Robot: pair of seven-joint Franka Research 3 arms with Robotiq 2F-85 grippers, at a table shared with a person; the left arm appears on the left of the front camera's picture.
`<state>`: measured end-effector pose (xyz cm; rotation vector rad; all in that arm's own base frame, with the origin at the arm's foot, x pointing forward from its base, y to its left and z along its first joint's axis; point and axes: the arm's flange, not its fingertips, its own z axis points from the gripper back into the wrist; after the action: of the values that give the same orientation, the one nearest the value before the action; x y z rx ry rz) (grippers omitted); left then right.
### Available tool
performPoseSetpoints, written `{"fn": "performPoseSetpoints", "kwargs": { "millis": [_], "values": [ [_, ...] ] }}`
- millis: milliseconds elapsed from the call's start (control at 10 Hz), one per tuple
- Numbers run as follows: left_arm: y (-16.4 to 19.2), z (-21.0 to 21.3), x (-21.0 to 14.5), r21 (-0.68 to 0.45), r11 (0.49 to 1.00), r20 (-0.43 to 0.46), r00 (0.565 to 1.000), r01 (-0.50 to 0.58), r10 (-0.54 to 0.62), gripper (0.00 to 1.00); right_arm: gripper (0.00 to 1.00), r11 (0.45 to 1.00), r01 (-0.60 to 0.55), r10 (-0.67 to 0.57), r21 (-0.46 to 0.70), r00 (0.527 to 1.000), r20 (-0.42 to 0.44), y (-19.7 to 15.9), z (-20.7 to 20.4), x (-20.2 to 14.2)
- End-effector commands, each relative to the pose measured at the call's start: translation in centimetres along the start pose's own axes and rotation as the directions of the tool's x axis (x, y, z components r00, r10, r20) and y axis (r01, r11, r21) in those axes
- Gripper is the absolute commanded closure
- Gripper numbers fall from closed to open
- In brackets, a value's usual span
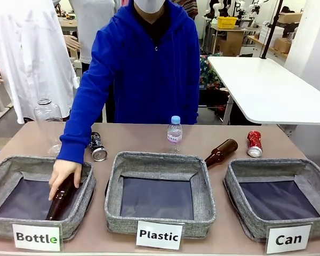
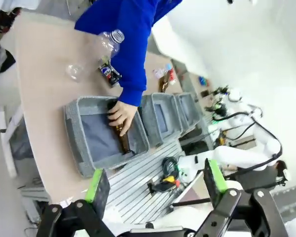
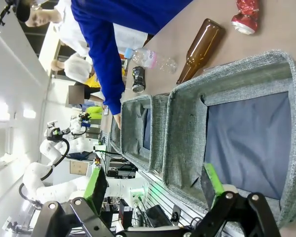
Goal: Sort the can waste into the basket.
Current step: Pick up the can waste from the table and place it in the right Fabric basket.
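The right arm waits while a person works at the sorting table. The right pincer (image 3: 154, 181) hangs with its green-padded fingers spread and empty. The "Can" basket (image 3: 227, 79) sits directly ahead of it and holds no cans. The dented red can (image 3: 246, 15) lies on its side past the basket's far rim, well beyond the fingertips. The brown glass bottle (image 3: 200, 49) lies close by the can, its neck pointing toward the "Plastic" basket.

The left pincer (image 2: 156, 180) is likewise spread and holds nothing. Ahead of it, the person's hand (image 2: 121, 112) lowers another brown bottle into the "Bottle" basket (image 2: 71, 113). The black printed can (image 2: 110, 74) lies beyond that basket's far wall, beside the blue sleeve.

The main risk is probably on the left. A reach for the black can would cross the person's forearm, so a move made too soon could strike it. On the right, the glass bottle lies so near the red can that a wide approach might knock it into a roll, or close on the wrong item. The red can is on its side and crumpled, so it could squirt out from a pinch that lands off-centre. A release before the can clears the basket rim would probably drop it on the table.
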<state>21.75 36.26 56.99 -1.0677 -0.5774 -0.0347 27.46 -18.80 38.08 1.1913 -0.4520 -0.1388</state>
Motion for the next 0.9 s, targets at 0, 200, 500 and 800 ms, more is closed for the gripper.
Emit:
{"fn": "performPoseSetpoints", "kwargs": {
  "millis": [0,200,500,800],
  "values": [
    [2.8,0.7,-0.1,-0.070,0.998,0.045,0.999,-0.003,0.006,0.00,0.00,0.999,-0.028,0.027,0.020,0.999,0.016,0.0,0.1,0.4],
    [3.2,0.1,-0.1,-0.053,0.999,0.035,0.999,-0.013,0.015,0.00,0.00,0.999,-0.028,0.027,0.020,0.999,0.016,0.0,0.1,0.4],
    [1.3,-2.6,1.0,-0.026,1.000,-0.033,0.999,0.018,-0.019,0.00,0.00,0.999,-0.028,0.027,0.020,0.999,0.016,0.0,0.1,0.4],
    [-5.4,-11.6,2.6,0.145,0.986,-0.168,0.984,0.084,-0.059,0.00,0.00,0.999,-0.028,0.027,0.020,0.999,0.016,0.0,0.1,0.4]
  ]
}}
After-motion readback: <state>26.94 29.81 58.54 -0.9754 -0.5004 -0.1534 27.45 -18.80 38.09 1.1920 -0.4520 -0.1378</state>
